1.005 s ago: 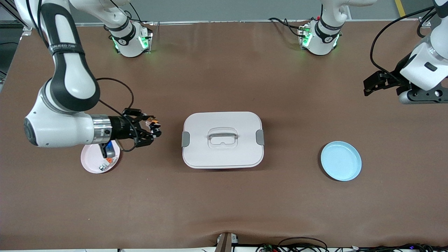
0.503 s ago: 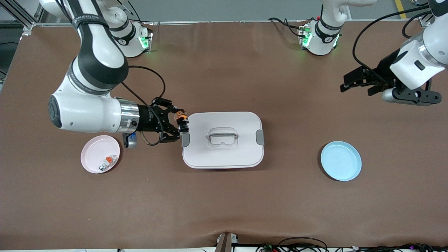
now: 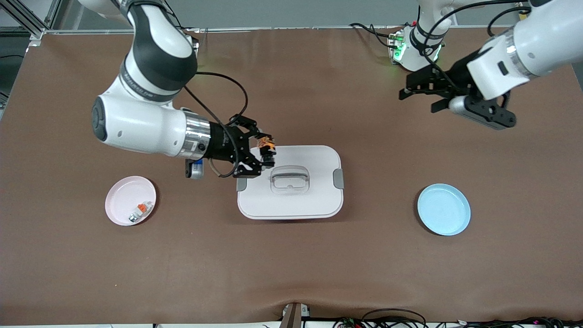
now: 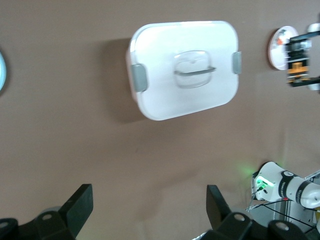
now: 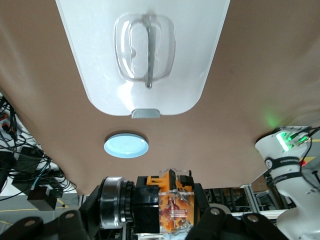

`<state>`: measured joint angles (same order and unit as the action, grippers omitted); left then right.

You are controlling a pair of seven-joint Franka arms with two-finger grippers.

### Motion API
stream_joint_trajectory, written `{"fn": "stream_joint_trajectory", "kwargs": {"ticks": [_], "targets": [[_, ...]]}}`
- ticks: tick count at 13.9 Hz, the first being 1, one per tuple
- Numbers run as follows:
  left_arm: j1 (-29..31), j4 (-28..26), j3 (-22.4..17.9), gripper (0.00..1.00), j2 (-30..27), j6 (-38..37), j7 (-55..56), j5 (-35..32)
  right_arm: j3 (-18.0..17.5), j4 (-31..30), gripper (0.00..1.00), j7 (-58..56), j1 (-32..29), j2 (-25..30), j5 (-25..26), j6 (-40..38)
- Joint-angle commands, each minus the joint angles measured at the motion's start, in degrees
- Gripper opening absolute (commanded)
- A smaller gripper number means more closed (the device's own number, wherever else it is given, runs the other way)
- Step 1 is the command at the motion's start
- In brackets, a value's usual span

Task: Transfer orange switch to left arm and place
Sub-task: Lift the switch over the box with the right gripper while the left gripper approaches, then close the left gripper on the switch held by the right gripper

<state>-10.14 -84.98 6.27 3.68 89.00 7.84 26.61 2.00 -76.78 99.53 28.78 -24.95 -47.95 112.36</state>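
Note:
The orange switch (image 3: pixel 265 145) is a small black block with orange parts. My right gripper (image 3: pixel 267 154) is shut on it, in the air over the end of the white lidded box (image 3: pixel 314 200) toward the right arm's end of the table. The right wrist view shows the switch (image 5: pixel 172 202) clamped between the jaws of the right gripper (image 5: pixel 167 210), with the box (image 5: pixel 145 50) below. My left gripper (image 3: pixel 411 89) hangs open and empty over bare table near the left arm's base. The left wrist view shows its fingers (image 4: pixel 80 205) wide apart and the box (image 4: pixel 185 70) farther off.
A pink plate (image 3: pixel 122 195) toward the right arm's end holds a small white-and-grey piece with an orange tab (image 3: pixel 140 210). A blue plate (image 3: pixel 444 209) lies toward the left arm's end. The box has a grey handle (image 3: pixel 289 175) and a grey latch (image 3: pixel 338 178) on each short side.
My right arm has carried the switch from beside the pink plate to over the box's edge. My left arm has swung in toward the middle of the table, gripper still open.

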Motion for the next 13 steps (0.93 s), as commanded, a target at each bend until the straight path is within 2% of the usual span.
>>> {"fn": "stream_joint_trajectory", "kwargs": {"ticks": [1,4,7,10,13], "targets": [[0.0,0.9,0.7,1.00,2.0,3.9,-1.0,4.1,0.5,3.2,0.00,4.8,2.4,-2.1,-0.9,3.3],[-1.7,1.3,0.8,1.00,4.1,8.7,-0.9,7.5,0.6,7.6,0.00,9.3,4.7,-5.4,-0.8,5.9],[-4.4,2.8,0.7,1.00,6.9,13.5,0.3,7.6,0.7,13.7,0.00,14.4,6.5,-9.6,-0.7,6.8],[-6.2,7.5,0.8,1.00,11.6,14.6,-0.3,7.6,0.7,14.2,0.00,16.9,8.4,-9.9,-0.7,11.1],[-6.6,7.5,0.7,1.00,12.8,15.9,0.4,8.3,0.8,14.3,0.00,17.0,10.0,-9.9,-0.6,11.5]]}}
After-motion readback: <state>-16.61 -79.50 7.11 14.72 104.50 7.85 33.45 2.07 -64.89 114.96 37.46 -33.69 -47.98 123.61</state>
